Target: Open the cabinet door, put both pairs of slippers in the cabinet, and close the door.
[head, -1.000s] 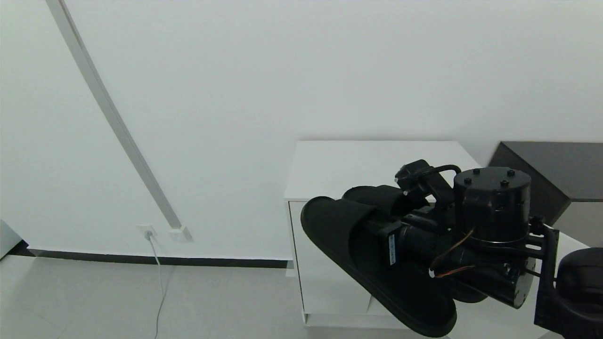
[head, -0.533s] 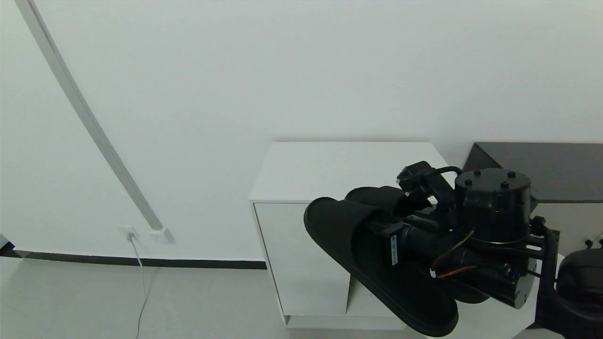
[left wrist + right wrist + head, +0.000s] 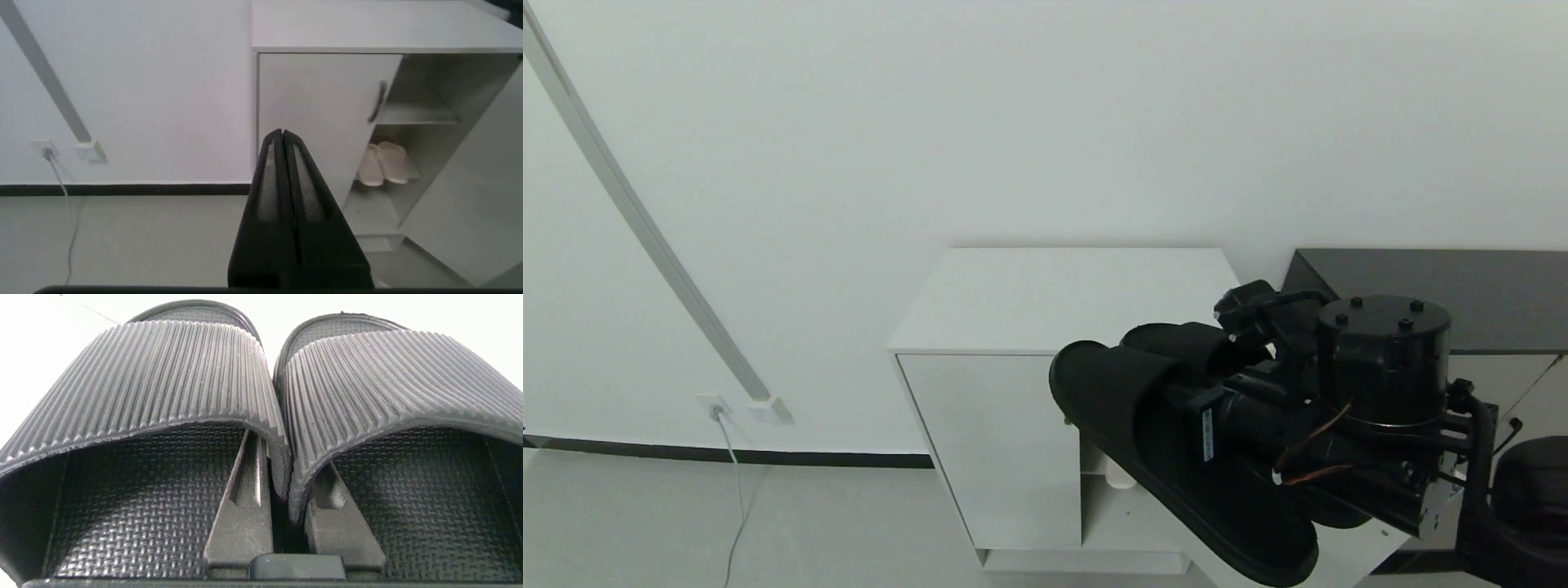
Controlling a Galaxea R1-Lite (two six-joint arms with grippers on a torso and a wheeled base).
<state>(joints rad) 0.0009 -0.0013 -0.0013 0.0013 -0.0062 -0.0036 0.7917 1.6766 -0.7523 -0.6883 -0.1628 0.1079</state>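
Observation:
My right gripper point(image 3: 282, 506) is shut on a pair of black ribbed slippers point(image 3: 163, 376), one finger under each strap, pinching their inner edges together. In the head view the black slippers point(image 3: 1143, 425) hang tilted in front of the white cabinet point(image 3: 1062, 298), hiding much of its right half. My left gripper point(image 3: 283, 139) is shut and holds nothing, some way in front of the cabinet point(image 3: 368, 24). The cabinet's left door point(image 3: 319, 114) is closed; its right door point(image 3: 482, 188) stands swung open. A pale pair of slippers point(image 3: 384, 162) lies on a shelf inside.
A dark-topped grey unit point(image 3: 1437, 286) adjoins the cabinet on the right. A wall socket with a hanging cable point(image 3: 715, 404) and a slanted wall conduit point(image 3: 645, 229) are to the left. Bare floor point(image 3: 727, 523) spreads left of the cabinet.
The whole head view has shifted, so the camera moved right; the cabinet now sits further left and its open right side shows. The right arm and black slippers keep their place.

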